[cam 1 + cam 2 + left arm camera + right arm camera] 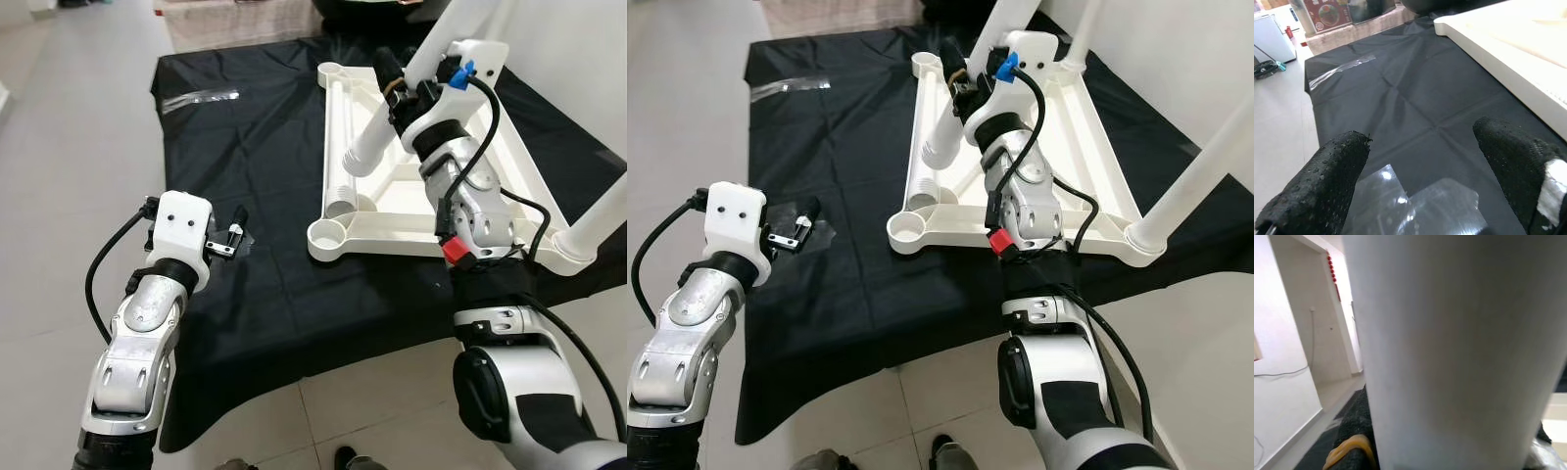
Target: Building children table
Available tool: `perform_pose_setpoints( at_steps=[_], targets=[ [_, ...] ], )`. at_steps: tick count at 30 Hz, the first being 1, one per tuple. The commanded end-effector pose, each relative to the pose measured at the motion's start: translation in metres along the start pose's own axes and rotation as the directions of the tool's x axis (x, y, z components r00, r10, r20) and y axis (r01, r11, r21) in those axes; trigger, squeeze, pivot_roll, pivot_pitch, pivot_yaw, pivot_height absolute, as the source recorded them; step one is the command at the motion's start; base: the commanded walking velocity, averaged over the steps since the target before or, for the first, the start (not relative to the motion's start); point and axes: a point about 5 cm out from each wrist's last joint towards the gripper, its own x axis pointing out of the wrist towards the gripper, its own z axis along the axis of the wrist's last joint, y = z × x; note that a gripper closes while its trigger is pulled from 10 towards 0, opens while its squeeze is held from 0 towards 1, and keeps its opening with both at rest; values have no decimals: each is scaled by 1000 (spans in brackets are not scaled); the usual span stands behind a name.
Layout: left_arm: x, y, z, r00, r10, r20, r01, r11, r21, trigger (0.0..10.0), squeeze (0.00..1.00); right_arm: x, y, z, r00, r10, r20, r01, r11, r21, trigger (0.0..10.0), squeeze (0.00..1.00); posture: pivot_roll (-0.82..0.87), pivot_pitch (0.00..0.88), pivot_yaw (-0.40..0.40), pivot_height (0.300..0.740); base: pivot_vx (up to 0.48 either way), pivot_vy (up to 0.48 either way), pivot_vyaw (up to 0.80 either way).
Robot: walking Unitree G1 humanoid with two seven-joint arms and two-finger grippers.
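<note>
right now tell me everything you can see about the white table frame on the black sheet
The white plastic-looking upside-down table frame lies flat on the black sheet over the pale tiled floor. It has ribbed rails and round sockets at its corners; the near-left socket is empty. White tubular legs already rise from the far and right corners. A loose white tube lies along its left rail. The right tool grips another white leg above it.
</note>
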Motion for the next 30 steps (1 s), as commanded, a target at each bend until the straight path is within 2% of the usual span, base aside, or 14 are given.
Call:
perform_pose_setpoints(
  at_steps=[1, 8, 25, 30],
  targets=[
    [-1, 0, 2, 1000, -1, 1, 1, 1000, 1, 10000, 0, 1, 3, 4, 999, 8, 31, -8, 1000, 1, 10000, 0, 137, 167, -37, 740, 0, 0, -800],
    [-1, -3, 1, 1000, -14, -2, 14, 1000, -7, 10000, 0, -1, 6, 2, 999, 14, 40, -14, 1000, -3, 10000, 0, 136, 169, -35, 740, 0, 411, -96],
    [-3, -4, 0, 1000, -12, -1, 12, 1000, 19, 10000, 0, 0, 5, 4, 999, 20, 45, -19, 1000, -12, 10000, 0, 135, 178, -38, 740, 0, 0, 0],
    [-2, -2, 2, 1000, -5, 15, 4, 1000, 28, 10000, 0, -2, 6, 3, 999, 24, 44, -23, 1000, -9, 10000, 0, 136, 168, -37, 740, 259, -310, 0]
  ],
)
